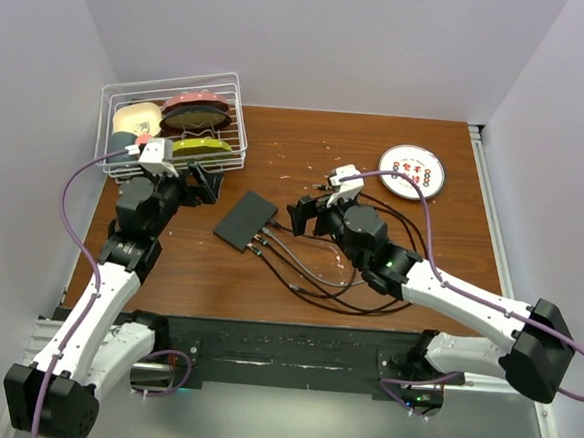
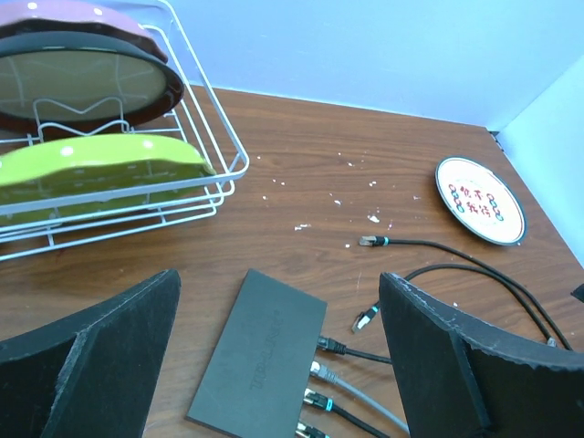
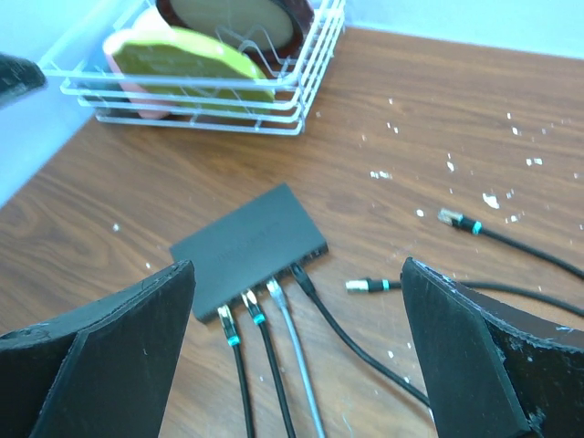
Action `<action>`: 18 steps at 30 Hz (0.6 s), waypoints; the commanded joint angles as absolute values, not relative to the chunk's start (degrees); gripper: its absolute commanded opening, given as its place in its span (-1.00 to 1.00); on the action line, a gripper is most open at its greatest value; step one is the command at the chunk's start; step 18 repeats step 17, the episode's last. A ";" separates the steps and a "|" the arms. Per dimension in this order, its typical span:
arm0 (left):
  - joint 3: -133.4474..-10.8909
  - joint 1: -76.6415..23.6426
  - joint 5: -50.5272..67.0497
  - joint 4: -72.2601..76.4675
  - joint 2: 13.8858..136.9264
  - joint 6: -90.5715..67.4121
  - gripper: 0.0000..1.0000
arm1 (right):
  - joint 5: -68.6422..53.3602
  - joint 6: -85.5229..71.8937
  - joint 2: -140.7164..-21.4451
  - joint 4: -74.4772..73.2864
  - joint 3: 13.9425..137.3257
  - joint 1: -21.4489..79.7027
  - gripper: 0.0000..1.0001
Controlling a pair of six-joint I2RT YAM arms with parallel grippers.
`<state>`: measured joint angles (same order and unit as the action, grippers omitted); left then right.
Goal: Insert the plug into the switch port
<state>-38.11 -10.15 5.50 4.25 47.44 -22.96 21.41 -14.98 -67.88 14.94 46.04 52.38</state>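
The matte-black switch box (image 1: 245,220) lies flat on the wooden table between the two arms. It also shows in the left wrist view (image 2: 260,351) and the right wrist view (image 3: 246,242). Several cables are plugged into its long edge (image 3: 265,290). Two loose plugs with teal bands lie right of the box, one near it (image 3: 360,286) (image 2: 365,318) and one farther off (image 3: 449,218) (image 2: 369,241). My left gripper (image 1: 206,185) (image 2: 278,278) is open and empty in the air beyond the box's far-left side. My right gripper (image 1: 302,217) (image 3: 297,265) is open and empty just right of the box.
A white wire rack (image 1: 173,126) holding plates stands at the back left. A round white disc with red marks (image 1: 412,172) lies at the back right. Black and grey cables (image 1: 318,276) loop in front of the box. White crumbs dot the table.
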 commanded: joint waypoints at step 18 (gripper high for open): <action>-32.61 -9.93 4.67 13.09 43.50 -21.01 1.00 | 30.81 -6.24 -59.15 21.01 40.87 52.38 0.97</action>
